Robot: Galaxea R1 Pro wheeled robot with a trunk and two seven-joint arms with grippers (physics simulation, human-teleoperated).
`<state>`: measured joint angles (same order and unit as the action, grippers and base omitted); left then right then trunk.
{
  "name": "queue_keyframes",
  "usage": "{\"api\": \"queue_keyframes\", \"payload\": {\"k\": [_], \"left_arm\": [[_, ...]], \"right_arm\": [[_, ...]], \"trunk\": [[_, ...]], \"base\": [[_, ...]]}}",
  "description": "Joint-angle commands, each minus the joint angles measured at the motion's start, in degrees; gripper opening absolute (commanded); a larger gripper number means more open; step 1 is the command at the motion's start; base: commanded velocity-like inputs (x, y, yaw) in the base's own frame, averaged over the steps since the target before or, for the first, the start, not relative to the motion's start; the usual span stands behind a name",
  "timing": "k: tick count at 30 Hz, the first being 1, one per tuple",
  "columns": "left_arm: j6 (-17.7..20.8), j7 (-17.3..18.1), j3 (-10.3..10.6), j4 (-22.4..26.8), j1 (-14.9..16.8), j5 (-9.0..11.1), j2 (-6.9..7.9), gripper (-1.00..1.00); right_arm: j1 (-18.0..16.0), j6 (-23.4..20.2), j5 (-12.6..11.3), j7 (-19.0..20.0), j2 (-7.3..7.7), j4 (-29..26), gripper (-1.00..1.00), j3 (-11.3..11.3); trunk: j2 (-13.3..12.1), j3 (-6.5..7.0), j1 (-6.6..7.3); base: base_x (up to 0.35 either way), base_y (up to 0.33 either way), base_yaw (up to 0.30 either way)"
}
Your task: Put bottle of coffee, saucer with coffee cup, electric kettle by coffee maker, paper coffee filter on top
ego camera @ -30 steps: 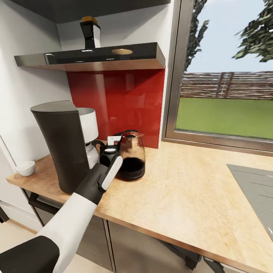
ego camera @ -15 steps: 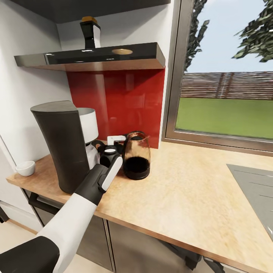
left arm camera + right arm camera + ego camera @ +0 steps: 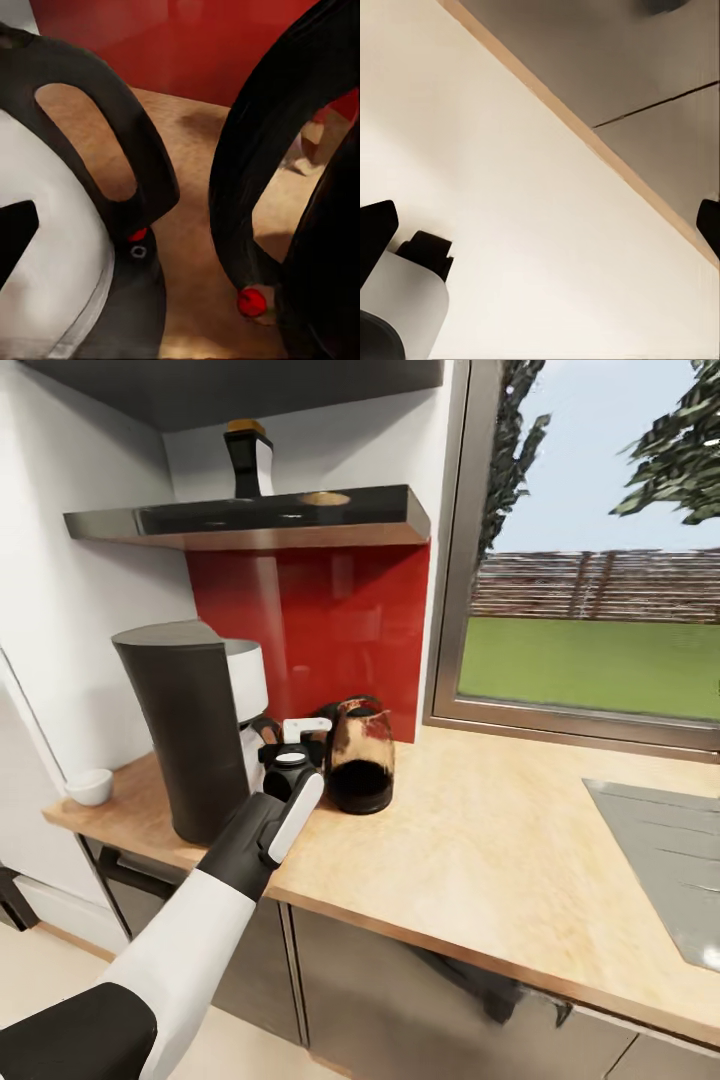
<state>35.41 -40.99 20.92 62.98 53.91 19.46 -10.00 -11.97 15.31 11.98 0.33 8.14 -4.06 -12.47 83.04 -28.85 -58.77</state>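
Note:
The black coffee maker (image 3: 185, 730) stands on the wooden countertop (image 3: 480, 840), with a white filter holder (image 3: 247, 675) and a carafe on its right side. Just right of it is the glass electric kettle (image 3: 360, 755) with a dark base. My left gripper (image 3: 297, 745) is open between the carafe handle (image 3: 112, 150) and the kettle handle (image 3: 251, 172), holding nothing. The dark coffee bottle (image 3: 250, 460) and a saucer (image 3: 325, 498) sit on the shelf (image 3: 250, 520). A white cup (image 3: 90, 787) is at the counter's left end. My right gripper (image 3: 540, 225) is open over the floor.
A red backsplash (image 3: 320, 630) rises behind the appliances, and a window (image 3: 600, 560) fills the right. A grey sink drainboard (image 3: 660, 850) lies at the counter's right. Dark cabinet fronts (image 3: 400, 1000) run below the counter edge.
The kettle shifted a little right and turned, coming off my left gripper. Since then the camera has pulled back, so the whole scene sits smaller and its left part further right.

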Motion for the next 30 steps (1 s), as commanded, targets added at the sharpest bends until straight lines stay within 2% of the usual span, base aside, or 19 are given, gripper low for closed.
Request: {"api": "queue_keyframes", "payload": {"k": [1,7,9,11,14,17,24,30], "left_arm": [[0.1,-0.56,0.09,0.04,0.05,0.56,0.0,1.0],[0.11,-0.54,0.09,0.02,0.05,0.61,0.0,1.0],[0.11,-0.4,0.33,-1.42,-0.01,0.67,0.0,1.0],[0.06,-0.19,1.23,-3.54,-0.03,0.93,0.0,1.0],[-0.13,-0.04,2.72,-5.43,-0.03,2.63,0.0,1.0],[-0.45,-0.11,5.23,-5.93,-0.03,4.26,0.0,1.0],[-0.44,-0.15,6.18,-6.02,-0.06,4.73,0.0,1.0],[-0.35,-0.12,7.6,-6.09,-0.6,6.02,0.0,1.0]], "right_arm": [[-0.05,0.16,0.5,0.05,0.01,0.02,1.0,0.17],[-0.05,0.16,0.5,0.02,0.02,0.02,1.0,0.17],[-0.05,0.16,0.5,0.04,0.03,0.02,1.0,0.2],[-0.06,0.16,0.5,0.02,0.03,0.02,1.0,0.23],[-0.07,0.16,0.5,0.03,0.09,0.02,1.0,0.25],[-0.06,0.16,0.5,0.02,0.12,0.02,1.0,0.26],[-0.07,0.21,0.5,0.02,0.12,0.02,1.0,0.26],[-0.03,0.32,0.5,0.02,0.2,0.02,1.0,0.26]], "trunk": [[0.04,-0.06,0.04],[0.04,-0.06,0.04],[0.04,-0.06,0.04],[0.04,-0.06,0.04],[0.04,-0.06,0.04],[0.04,-0.06,0.04],[0.04,-0.06,0.04],[0.04,-0.06,0.04]], "base": [[-0.337,0.0,0.0],[-0.338,0.0,0.0],[-0.286,0.0,0.0],[-0.207,0.0,0.0],[-0.201,0.0,0.0],[-0.293,0.0,0.0],[-0.333,0.0,0.0],[-0.276,0.0,0.0]]}}
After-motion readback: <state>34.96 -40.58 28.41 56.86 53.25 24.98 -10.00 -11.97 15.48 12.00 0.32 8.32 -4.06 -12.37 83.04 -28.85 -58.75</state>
